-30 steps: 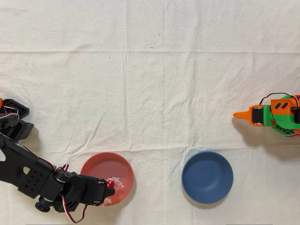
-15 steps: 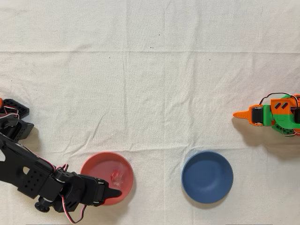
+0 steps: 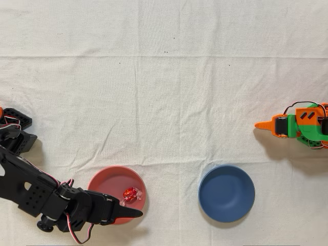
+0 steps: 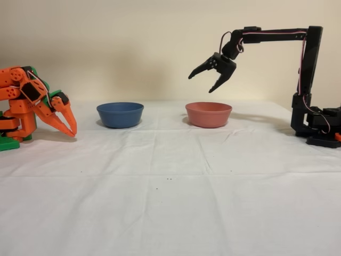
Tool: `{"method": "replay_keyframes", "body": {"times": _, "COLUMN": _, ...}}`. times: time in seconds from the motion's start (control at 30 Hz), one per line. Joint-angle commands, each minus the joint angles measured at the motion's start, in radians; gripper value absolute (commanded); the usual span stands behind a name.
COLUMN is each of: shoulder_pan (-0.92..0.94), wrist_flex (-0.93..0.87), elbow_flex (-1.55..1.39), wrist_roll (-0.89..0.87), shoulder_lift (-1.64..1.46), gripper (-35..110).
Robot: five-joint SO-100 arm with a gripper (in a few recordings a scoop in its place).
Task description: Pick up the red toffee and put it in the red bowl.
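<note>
The red toffee [image 3: 130, 193], a small shiny red candy, lies inside the red bowl [image 3: 98, 182] toward its right side in the overhead view. In the fixed view the bowl's wall [image 4: 208, 115] hides the candy. The black arm's gripper [image 3: 131, 209] hangs above the bowl's near rim. Seen from the side, the gripper [image 4: 201, 84] is well above the bowl, open, with its fingers spread and nothing between them.
A dark blue bowl [image 3: 226, 193] stands to the right of the red one in the overhead view and left of it [image 4: 120, 114] in the fixed view. The idle orange arm [image 3: 297, 125] rests at the table's far side. White cloth covers the table.
A second ago the toffee sat between the gripper's fingers over the bowl. The fingers opened and the candy dropped, coming to rest inside the red bowl.
</note>
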State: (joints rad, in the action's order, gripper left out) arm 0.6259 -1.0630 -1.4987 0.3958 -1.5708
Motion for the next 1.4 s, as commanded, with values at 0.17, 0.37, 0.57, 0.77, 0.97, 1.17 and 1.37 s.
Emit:
{"method": "replay_keyframes", "body": {"times": 0.17, "shoulder_pan": 0.005, "wrist_flex": -0.031, "elbow_flex": 0.06, "wrist_roll": 0.005, "shoulder_lift": -0.124, "gripper": 32}}
{"method": "replay_keyframes", "body": {"times": 0.37, "shoulder_pan": -0.017, "wrist_flex": -0.032, "elbow_flex": 0.072, "wrist_roll": -0.044, "shoulder_lift": -0.167, "gripper": 19}}
{"method": "replay_keyframes", "body": {"times": 0.57, "shoulder_pan": -0.133, "wrist_flex": -0.023, "elbow_flex": -0.028, "wrist_roll": -0.104, "shoulder_lift": -0.268, "gripper": 3}}
{"method": "replay_keyframes", "body": {"times": 0.77, "shoulder_pan": -0.293, "wrist_flex": 0.012, "elbow_flex": -0.183, "wrist_roll": -0.137, "shoulder_lift": -0.423, "gripper": 1}}
{"method": "replay_keyframes", "body": {"times": 0.97, "shoulder_pan": -0.437, "wrist_flex": 0.101, "elbow_flex": -0.342, "wrist_roll": -0.155, "shoulder_lift": -0.583, "gripper": 0}}
{"method": "replay_keyframes", "body": {"times": 1.17, "shoulder_pan": -0.555, "wrist_flex": 0.192, "elbow_flex": -0.522, "wrist_roll": -0.199, "shoulder_lift": -0.727, "gripper": 0}}
{"method": "replay_keyframes", "body": {"times": 1.37, "shoulder_pan": -0.617, "wrist_flex": 0.287, "elbow_flex": -0.741, "wrist_roll": -0.261, "shoulder_lift": -0.905, "gripper": 0}}
